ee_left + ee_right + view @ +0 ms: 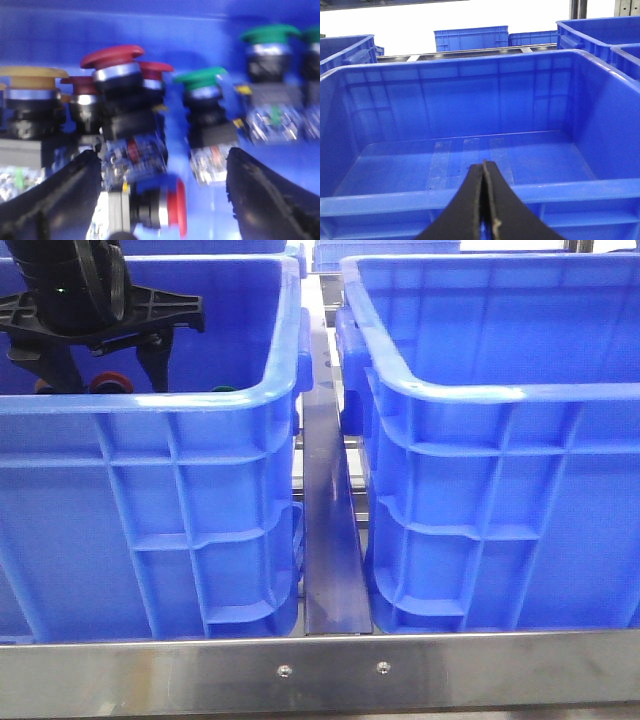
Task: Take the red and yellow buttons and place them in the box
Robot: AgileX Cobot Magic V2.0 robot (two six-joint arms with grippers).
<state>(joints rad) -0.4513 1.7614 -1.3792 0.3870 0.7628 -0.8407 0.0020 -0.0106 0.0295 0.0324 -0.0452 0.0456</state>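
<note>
My left gripper (102, 368) hangs inside the left blue crate (150, 405), open, its fingers either side of a cluster of push buttons. In the left wrist view a red button (176, 210) lies on its side between the fingers (65, 195), and another red button (112, 56) stands upright just beyond. A yellow button (32, 77) stands off to one side of them. My left gripper (162, 170) holds nothing. My right gripper (484, 170) is shut and empty, in front of the empty blue box (420, 200), the right crate (500, 395) in the front view.
Green buttons (200, 77) and more red ones (155, 67) stand among the cluster. A narrow metal-railed gap (335, 540) separates the two crates. More blue crates (470, 37) stand behind. A steel rail (320, 670) runs along the front.
</note>
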